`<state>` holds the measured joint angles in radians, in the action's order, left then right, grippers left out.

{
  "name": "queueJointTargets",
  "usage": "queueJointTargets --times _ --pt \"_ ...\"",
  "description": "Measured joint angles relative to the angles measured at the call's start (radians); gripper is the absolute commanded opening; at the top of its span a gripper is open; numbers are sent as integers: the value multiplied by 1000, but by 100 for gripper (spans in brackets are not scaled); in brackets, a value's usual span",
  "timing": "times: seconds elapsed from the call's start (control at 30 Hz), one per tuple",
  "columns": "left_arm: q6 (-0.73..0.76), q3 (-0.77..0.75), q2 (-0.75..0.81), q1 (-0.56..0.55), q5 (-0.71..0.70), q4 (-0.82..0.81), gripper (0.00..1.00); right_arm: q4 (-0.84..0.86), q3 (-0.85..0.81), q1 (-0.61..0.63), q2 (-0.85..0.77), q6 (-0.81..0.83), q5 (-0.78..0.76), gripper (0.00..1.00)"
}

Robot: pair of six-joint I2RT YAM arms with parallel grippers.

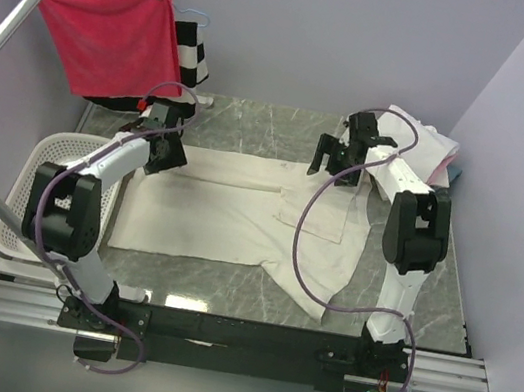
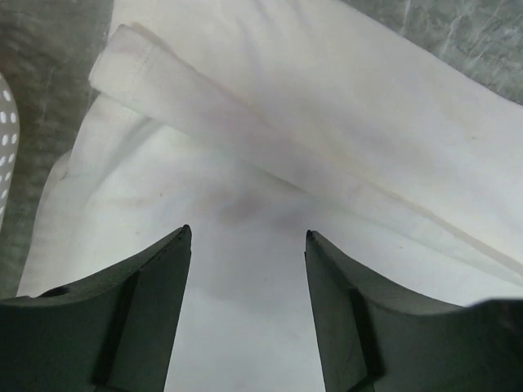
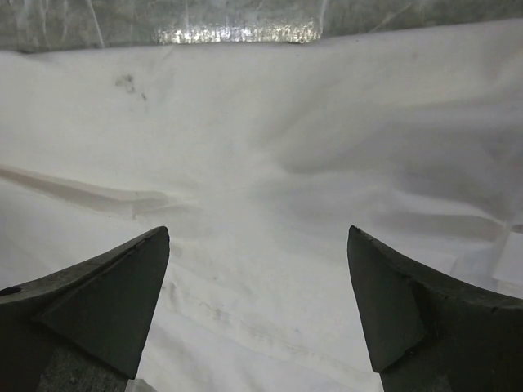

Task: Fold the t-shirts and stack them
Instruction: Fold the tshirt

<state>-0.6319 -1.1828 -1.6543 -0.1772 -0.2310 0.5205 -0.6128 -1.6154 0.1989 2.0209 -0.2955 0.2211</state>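
Observation:
A cream t-shirt [image 1: 229, 213] lies spread across the marble table, its far edge folded over in a long band. My left gripper [image 1: 160, 158] hovers over the shirt's far left corner, open and empty; in the left wrist view [image 2: 245, 237] the folded hem [image 2: 204, 106] lies just beyond the fingertips. My right gripper [image 1: 333, 160] is over the shirt's far right part, open wide and empty [image 3: 257, 233], with rumpled cream cloth [image 3: 286, 155] under it. A pile of t-shirts [image 1: 425, 144], cream with pink and blue edges, sits at the back right.
A white perforated basket [image 1: 34, 178] stands on the table's left end, also at the left wrist view's edge [image 2: 4, 139]. A red cloth on a hanger [image 1: 103, 31] and a black-and-white striped garment [image 1: 193, 57] hang from the rack at back left. Walls close in on both sides.

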Motion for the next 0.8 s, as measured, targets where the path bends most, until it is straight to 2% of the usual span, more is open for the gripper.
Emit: queueJointTargets --times 0.1,0.27,0.43,0.63,0.8 --pt "-5 -18 -38 1 10 -10 61 -22 -35 0 45 -5 22 96" --pt "-8 -115 -208 1 25 -23 60 -78 -161 0 190 -11 26 97" --pt "-6 -212 -340 1 24 -1 59 -166 -291 0 265 -21 22 97" --pt "-6 -304 -407 1 27 7 59 -315 -564 0 425 -27 16 100" --pt "-6 -329 -426 2 26 7 59 -388 -727 0 515 -29 16 100"
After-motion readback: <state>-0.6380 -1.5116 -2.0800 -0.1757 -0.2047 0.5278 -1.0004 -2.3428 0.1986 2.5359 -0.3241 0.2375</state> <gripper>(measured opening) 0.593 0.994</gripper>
